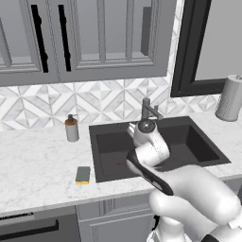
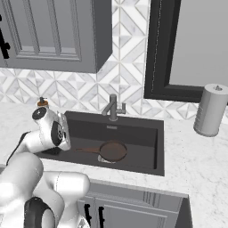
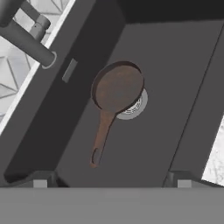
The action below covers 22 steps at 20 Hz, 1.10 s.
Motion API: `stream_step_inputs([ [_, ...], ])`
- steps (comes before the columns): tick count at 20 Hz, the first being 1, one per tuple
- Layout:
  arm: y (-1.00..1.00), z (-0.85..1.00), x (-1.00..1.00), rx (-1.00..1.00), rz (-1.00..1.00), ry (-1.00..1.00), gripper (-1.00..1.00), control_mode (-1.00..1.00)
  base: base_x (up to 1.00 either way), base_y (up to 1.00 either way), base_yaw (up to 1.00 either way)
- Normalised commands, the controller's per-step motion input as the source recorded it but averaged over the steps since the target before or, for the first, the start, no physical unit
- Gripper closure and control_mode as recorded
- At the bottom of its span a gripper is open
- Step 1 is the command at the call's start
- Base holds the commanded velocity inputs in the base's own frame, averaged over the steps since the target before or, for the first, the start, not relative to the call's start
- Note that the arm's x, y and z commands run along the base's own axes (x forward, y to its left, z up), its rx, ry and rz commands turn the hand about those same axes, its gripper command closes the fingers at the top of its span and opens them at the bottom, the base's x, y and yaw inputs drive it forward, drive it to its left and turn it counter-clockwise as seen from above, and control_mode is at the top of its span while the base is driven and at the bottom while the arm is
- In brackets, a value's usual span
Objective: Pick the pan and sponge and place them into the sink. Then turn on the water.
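The dark-brown pan (image 3: pixel 119 87) lies flat on the floor of the charcoal sink (image 3: pixel 179 92), its bowl partly over the silver drain and its long handle pointing toward the camera. In the right base view the pan (image 2: pixel 112 151) rests in the middle of the sink (image 2: pixel 140 133). My gripper (image 3: pixel 111 183) hangs open above the basin, well clear of the pan, with nothing between its fingertips. The yellow sponge (image 1: pixel 83 175) with a dark top sits on the white counter just left of the sink (image 1: pixel 106 142). No water falls from the faucet (image 2: pixel 112 107).
A soap dispenser (image 1: pixel 71 128) stands on the counter behind the sponge. A grey paper-towel roll (image 2: pixel 210 110) stands on the counter right of the sink. The faucet spout (image 3: pixel 26 39) reaches over the basin's back edge. Grey wall cabinets hang above.
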Motion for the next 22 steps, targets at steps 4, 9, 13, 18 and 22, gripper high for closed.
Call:
stream_step_inputs([
  [4, 0.09, 1.0, -0.51, 0.0, 0.13, 0.06, -1.0, -1.0, 0.0, 0.0, 0.0],
  [9, 0.18, 0.41, -0.8, -0.02, 0.29, 0.01, -1.0, -1.0, 0.0, 0.0, 0.0],
  [13, 0.45, 0.23, -0.64, -0.09, 0.47, 0.07, -1.0, -1.0, 0.0, 0.0, 0.0],
  [18, 0.57, 0.22, -0.5, -0.12, 0.42, 0.18, -1.0, -1.0, 0.0, 0.0, 0.0],
  [22, 0.64, 0.18, -0.32, -0.15, 0.26, 0.22, -1.0, -1.0, 0.0, 0.0, 0.0],
])
